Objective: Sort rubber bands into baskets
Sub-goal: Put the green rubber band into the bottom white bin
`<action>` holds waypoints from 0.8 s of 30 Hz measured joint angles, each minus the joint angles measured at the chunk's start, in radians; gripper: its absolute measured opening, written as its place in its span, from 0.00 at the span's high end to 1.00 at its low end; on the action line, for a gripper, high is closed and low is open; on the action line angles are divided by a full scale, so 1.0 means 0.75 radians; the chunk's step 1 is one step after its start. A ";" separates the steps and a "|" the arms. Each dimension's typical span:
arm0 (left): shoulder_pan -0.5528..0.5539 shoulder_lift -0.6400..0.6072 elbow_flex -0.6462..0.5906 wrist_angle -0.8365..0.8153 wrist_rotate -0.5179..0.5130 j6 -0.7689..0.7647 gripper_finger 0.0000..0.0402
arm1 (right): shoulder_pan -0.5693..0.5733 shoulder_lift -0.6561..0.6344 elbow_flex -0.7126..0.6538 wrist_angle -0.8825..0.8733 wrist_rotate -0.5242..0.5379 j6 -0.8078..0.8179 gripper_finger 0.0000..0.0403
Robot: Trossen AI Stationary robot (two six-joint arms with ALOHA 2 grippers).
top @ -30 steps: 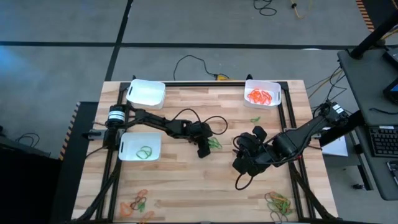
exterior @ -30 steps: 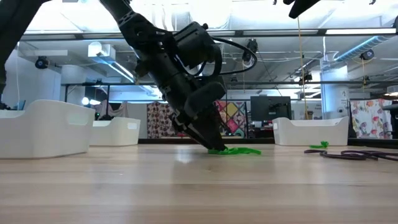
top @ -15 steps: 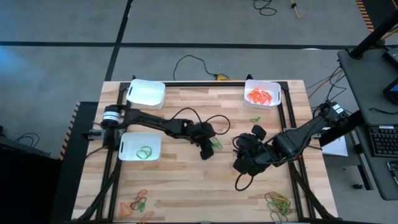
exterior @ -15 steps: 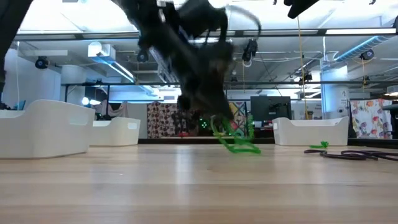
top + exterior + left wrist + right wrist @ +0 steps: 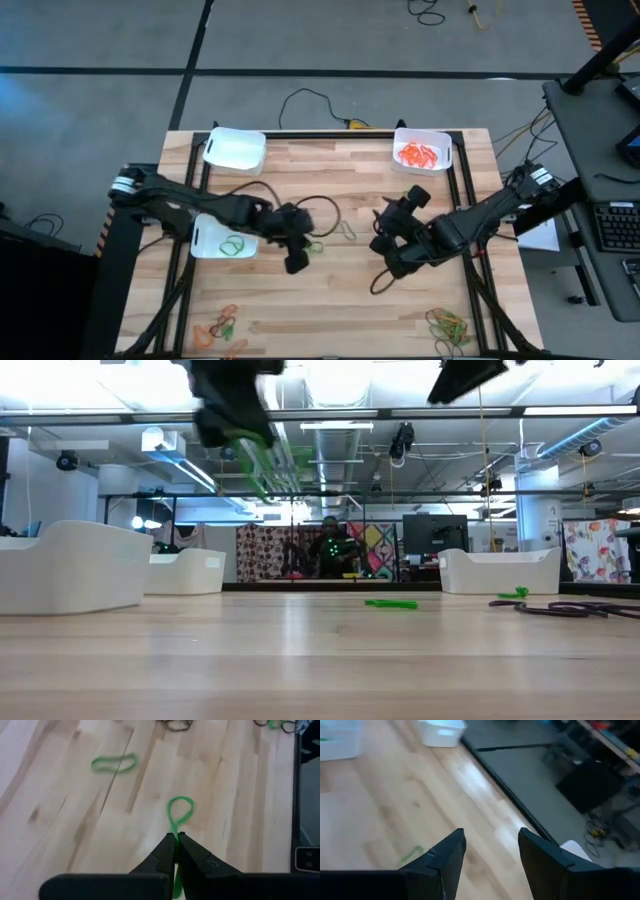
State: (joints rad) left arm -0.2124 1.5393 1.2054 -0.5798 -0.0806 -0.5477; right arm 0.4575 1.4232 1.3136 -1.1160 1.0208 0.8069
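Note:
My left gripper point(image 5: 176, 836) is shut on a green rubber band point(image 5: 180, 810) and hangs above the table's middle, beside the near-left basket point(image 5: 203, 236), which holds green bands. In the low view this left gripper point(image 5: 235, 410) is high up, with the green band point(image 5: 270, 460) trailing below it. A second green band point(image 5: 345, 232) lies flat on the wood. My right gripper point(image 5: 490, 837) stands open right of centre with nothing between its fingers. The far-right basket point(image 5: 440, 150) holds orange bands; the far-left basket point(image 5: 236, 150) looks bare inside. My left gripper pinches the green band between its two fingertips, partway along the loop point(image 5: 175, 831). Most of the loop sticks out ahead of the fingertips and a short end point(image 5: 175, 885) runs back under them. The fingers slant down, and the band is lifted clear of the table.
Mixed piles of bands lie at the near-left point(image 5: 220, 325) and near-right point(image 5: 450, 325) corners. Another green band point(image 5: 410, 192) lies near the orange basket. Dark rubber bands lie on the wood at the right, under my right arm.
My left gripper has risen from the table's middle and swung toward the left and near edges, toward the near-left basket, carrying one green band up clear of the wood. The other green band has stayed on the table. My right gripper has turned at the wrist.

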 joint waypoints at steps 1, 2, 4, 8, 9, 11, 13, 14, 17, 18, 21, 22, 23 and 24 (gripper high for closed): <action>-0.008 -0.032 -0.032 -0.019 -0.017 -0.034 1.00 | -0.019 0.000 -0.020 0.019 -0.002 0.004 0.56; -0.014 -0.060 -0.066 -0.027 -0.034 -0.059 1.00 | -0.037 0.001 -0.039 0.041 -0.009 0.005 0.56; -0.021 -0.108 -0.146 -0.038 -0.070 -0.103 1.00 | -0.075 0.001 -0.067 0.101 -0.031 0.002 0.56; -0.023 -0.166 -0.308 0.008 -0.093 -0.185 1.00 | -0.135 0.002 -0.085 0.280 -0.131 -0.063 0.56; -0.023 -0.168 -0.348 0.032 -0.093 -0.200 1.00 | -0.147 0.002 -0.084 0.336 -0.165 -0.095 0.56; -0.023 -0.168 -0.430 0.116 -0.091 -0.217 1.00 | -0.166 0.002 -0.080 0.477 -0.215 -0.155 0.56; -0.023 -0.159 -0.498 0.235 -0.091 -0.231 1.00 | -0.178 0.002 -0.080 0.620 -0.221 -0.213 0.56; -0.020 -0.147 -0.527 0.290 -0.091 -0.236 1.00 | -0.184 0.002 -0.080 0.695 -0.223 -0.252 0.56; -0.016 -0.095 -0.581 0.404 -0.092 -0.239 1.00 | -0.200 0.002 -0.080 0.877 -0.270 -0.373 0.56; -0.015 -0.075 -0.584 0.424 -0.092 -0.238 1.00 | -0.201 0.002 -0.080 0.925 -0.287 -0.407 0.56; -0.012 -0.008 -0.582 0.448 -0.092 -0.225 1.00 | -0.202 0.002 -0.080 1.038 -0.294 -0.475 0.56; -0.012 0.018 -0.577 0.446 -0.094 -0.222 1.00 | -0.203 0.002 -0.080 1.062 -0.303 -0.488 0.56; -0.011 0.038 -0.569 0.447 -0.091 -0.222 1.00 | -0.203 0.002 -0.080 1.078 -0.319 -0.501 0.56; -0.011 0.061 -0.562 0.446 -0.091 -0.211 1.00 | -0.203 0.002 -0.080 1.088 -0.331 -0.501 0.56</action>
State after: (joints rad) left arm -0.2203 1.5851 0.7839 -0.2450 -0.1486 -0.7062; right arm 0.3050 1.4250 1.2537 -0.3000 0.7723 0.4309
